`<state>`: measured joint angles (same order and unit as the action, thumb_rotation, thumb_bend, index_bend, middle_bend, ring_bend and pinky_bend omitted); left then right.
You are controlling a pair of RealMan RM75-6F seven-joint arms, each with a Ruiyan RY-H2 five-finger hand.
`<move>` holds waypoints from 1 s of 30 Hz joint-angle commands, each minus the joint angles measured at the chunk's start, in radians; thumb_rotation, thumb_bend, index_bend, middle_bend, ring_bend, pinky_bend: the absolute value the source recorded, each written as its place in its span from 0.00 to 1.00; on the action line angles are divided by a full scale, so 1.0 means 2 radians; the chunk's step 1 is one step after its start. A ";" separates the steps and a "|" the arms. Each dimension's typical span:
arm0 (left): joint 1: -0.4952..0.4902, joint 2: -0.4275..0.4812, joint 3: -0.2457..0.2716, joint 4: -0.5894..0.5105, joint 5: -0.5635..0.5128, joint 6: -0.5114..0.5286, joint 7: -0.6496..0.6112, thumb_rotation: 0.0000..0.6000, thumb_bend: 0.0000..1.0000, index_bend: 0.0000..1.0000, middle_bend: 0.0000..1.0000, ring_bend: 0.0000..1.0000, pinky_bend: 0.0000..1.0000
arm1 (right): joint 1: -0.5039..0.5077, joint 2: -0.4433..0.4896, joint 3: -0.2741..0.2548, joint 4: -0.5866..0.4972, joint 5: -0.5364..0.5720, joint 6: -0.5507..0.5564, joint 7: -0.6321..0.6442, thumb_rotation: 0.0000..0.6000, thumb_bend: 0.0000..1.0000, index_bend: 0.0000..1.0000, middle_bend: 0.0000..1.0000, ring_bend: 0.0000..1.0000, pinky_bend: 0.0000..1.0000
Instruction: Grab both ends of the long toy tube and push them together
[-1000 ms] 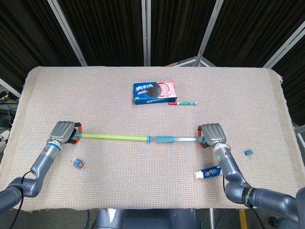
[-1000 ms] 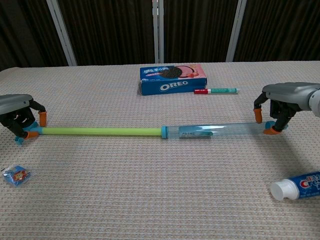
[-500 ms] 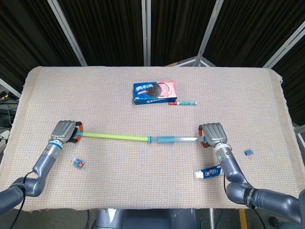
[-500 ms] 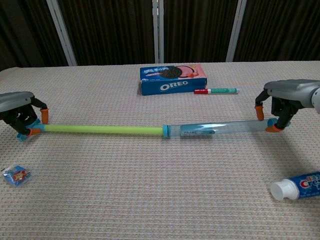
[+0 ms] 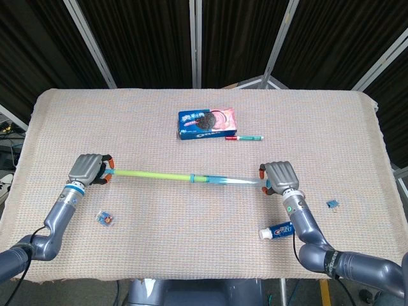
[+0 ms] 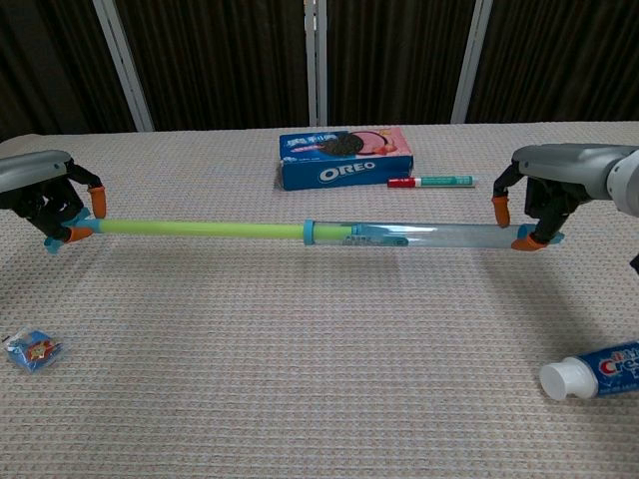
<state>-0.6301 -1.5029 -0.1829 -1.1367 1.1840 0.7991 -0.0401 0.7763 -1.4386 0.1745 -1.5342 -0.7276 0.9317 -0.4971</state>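
Toy tube [image 6: 300, 231], green on its left half and clear on its right, stretches across the table [image 6: 319, 399] in front of the Oreo box [image 6: 344, 157], its ends gripped by the left hand [image 6: 45, 190] and right hand [image 6: 547, 190].

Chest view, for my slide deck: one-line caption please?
Left hand and right hand hold the toy tube by its ends above the table.

left hand [image 6: 45, 195] clenched, right hand [image 6: 547, 190] clenched
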 commanded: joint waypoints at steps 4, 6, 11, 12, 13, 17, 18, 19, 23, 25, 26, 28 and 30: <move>-0.005 0.000 -0.005 -0.017 -0.018 -0.001 0.016 1.00 0.47 0.68 0.84 0.82 1.00 | 0.005 0.001 0.004 -0.009 0.016 0.000 -0.002 1.00 0.31 0.65 1.00 1.00 1.00; -0.008 -0.003 -0.007 -0.020 -0.021 -0.002 0.020 1.00 0.47 0.68 0.84 0.82 1.00 | 0.007 0.000 0.006 -0.009 0.020 -0.001 -0.001 1.00 0.31 0.65 1.00 1.00 1.00; -0.015 -0.012 -0.009 -0.024 -0.031 -0.003 0.030 1.00 0.47 0.69 0.84 0.82 1.00 | 0.012 -0.004 0.007 -0.007 0.027 -0.001 -0.003 1.00 0.31 0.65 1.00 1.00 1.00; -0.016 -0.014 -0.009 -0.024 -0.032 -0.003 0.032 1.00 0.47 0.69 0.84 0.82 1.00 | 0.013 -0.004 0.006 -0.007 0.027 0.000 -0.004 1.00 0.31 0.65 1.00 1.00 1.00; -0.017 -0.015 -0.009 -0.025 -0.034 -0.003 0.034 1.00 0.47 0.69 0.84 0.82 1.00 | 0.014 -0.005 0.006 -0.006 0.028 0.000 -0.004 1.00 0.31 0.65 1.00 1.00 1.00; -0.022 -0.020 -0.011 -0.029 -0.035 -0.002 0.038 1.00 0.47 0.69 0.84 0.82 1.00 | 0.018 -0.009 0.006 -0.004 0.029 0.000 -0.006 1.00 0.31 0.66 1.00 1.00 1.00; -0.023 -0.021 -0.011 -0.030 -0.035 -0.001 0.039 1.00 0.47 0.69 0.84 0.82 1.00 | 0.018 -0.010 0.006 -0.003 0.030 0.000 -0.006 1.00 0.31 0.66 1.00 1.00 1.00; -0.024 -0.022 -0.012 -0.032 -0.036 -0.001 0.040 1.00 0.47 0.69 0.84 0.82 1.00 | 0.019 -0.011 0.006 -0.003 0.029 0.000 -0.005 1.00 0.31 0.66 1.00 1.00 1.00; -0.029 -0.027 -0.013 -0.038 -0.037 0.000 0.046 1.00 0.47 0.69 0.84 0.82 1.00 | 0.023 -0.016 0.007 -0.001 0.030 -0.001 -0.006 1.00 0.31 0.66 1.00 1.00 1.00; -0.032 -0.030 -0.014 -0.042 -0.038 0.000 0.050 1.00 0.47 0.69 0.84 0.82 1.00 | 0.026 -0.019 0.008 -0.001 0.031 -0.001 -0.007 1.00 0.31 0.66 1.00 1.00 1.00; -0.034 -0.032 -0.015 -0.043 -0.039 0.000 0.051 1.00 0.47 0.69 0.84 0.82 1.00 | 0.027 -0.021 0.009 0.000 0.032 -0.001 -0.008 1.00 0.31 0.66 1.00 1.00 1.00; -0.037 -0.036 -0.015 -0.045 -0.041 -0.001 0.054 1.00 0.47 0.69 0.84 0.82 1.00 | 0.031 -0.024 0.010 0.001 0.033 0.000 -0.011 1.00 0.31 0.66 1.00 1.00 1.00; -0.041 -0.040 -0.016 -0.048 -0.043 0.000 0.060 1.00 0.47 0.69 0.84 0.82 1.00 | 0.035 -0.027 0.011 0.002 0.037 0.001 -0.015 1.00 0.31 0.66 1.00 1.00 1.00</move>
<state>-0.7087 -1.5782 -0.2142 -1.2288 1.1005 0.7984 0.0746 0.8433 -1.4902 0.1952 -1.5322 -0.6576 0.9328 -0.5234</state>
